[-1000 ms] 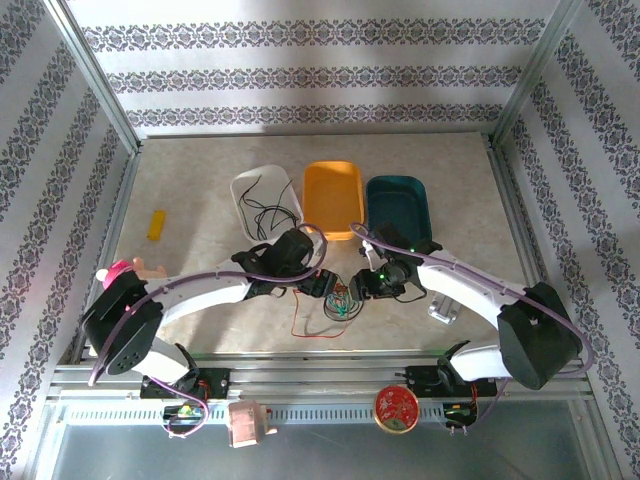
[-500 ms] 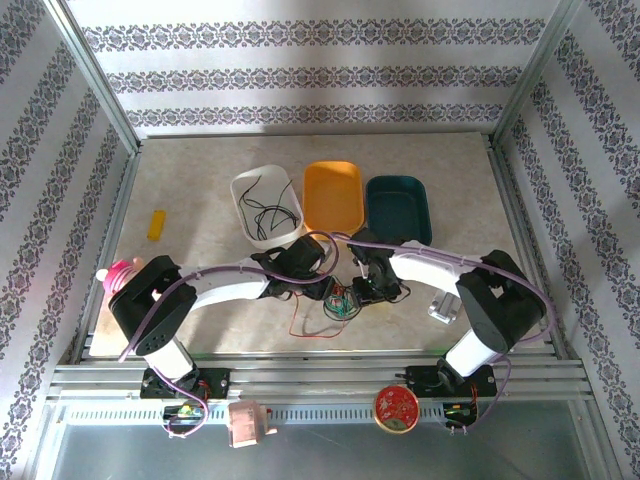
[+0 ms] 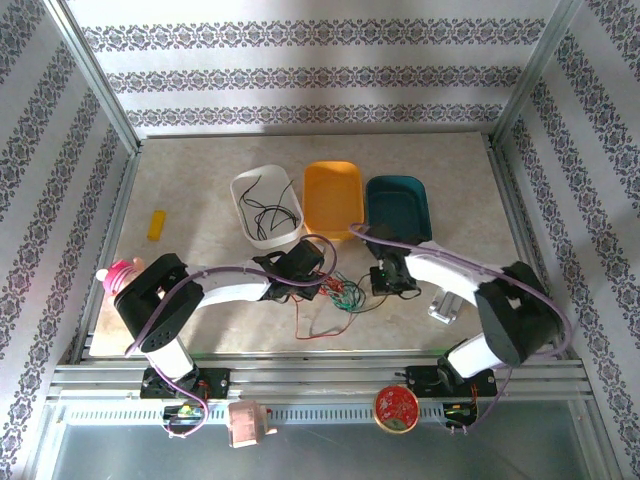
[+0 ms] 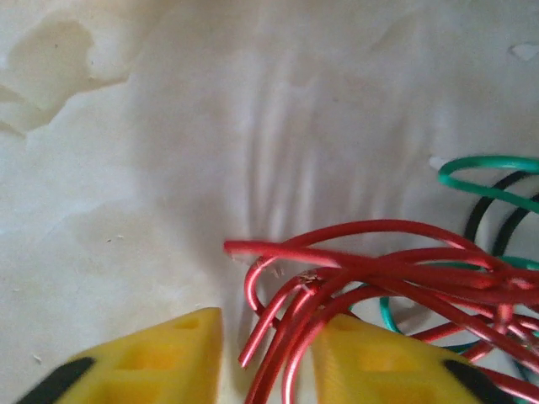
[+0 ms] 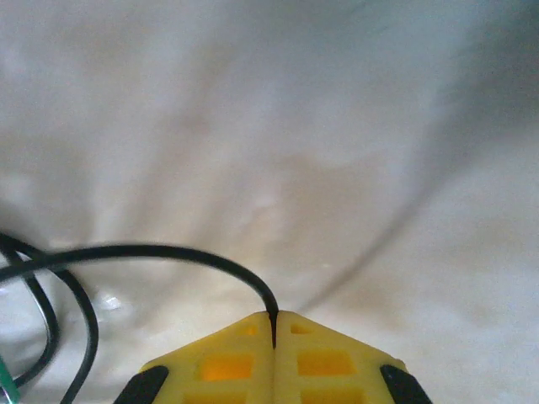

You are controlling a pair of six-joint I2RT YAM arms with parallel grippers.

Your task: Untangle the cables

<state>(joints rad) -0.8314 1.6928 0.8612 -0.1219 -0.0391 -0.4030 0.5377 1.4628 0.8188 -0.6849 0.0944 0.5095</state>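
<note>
Since the right hand (image 5: 274,324) is clamped shut on one thin black cable (image 5: 152,251), the step in hand looks like pulling the knot apart from two sides.

To do it well, close the left hand (image 4: 265,337) fully first. Its yellow fingers (image 4: 152,353) stand apart with thin red cable loops (image 4: 379,252) in the gap, not pinched as far as I can see. Take only the red strands and leave out the thin green cable (image 4: 480,164) just beyond them. Then draw the hands apart slow and low over the pale marbled surface (image 4: 253,126), right hand toward the right edge, left hand toward the left edge. Stop if the whole clump drags along instead of loosening. The black strand is nipped at the very fingertips, so a hard tug will likely slip it.

Position: the tangle of thin red, green and black cables (image 3: 345,295) lies about mid-width, nearer the near edge than the far one. It sits between the two hands and touches both, left hand on its left side, right hand on its right. One red loop trails out toward the near edge.

Farther back, well apart from the tangle, three trays sit in a row toward the far edge: a white oval plastic tray (image 3: 240,190) holding loose black wires (image 3: 265,210), an orange plastic tray (image 3: 333,195) and a dark teal plastic tray (image 3: 398,205).
</note>
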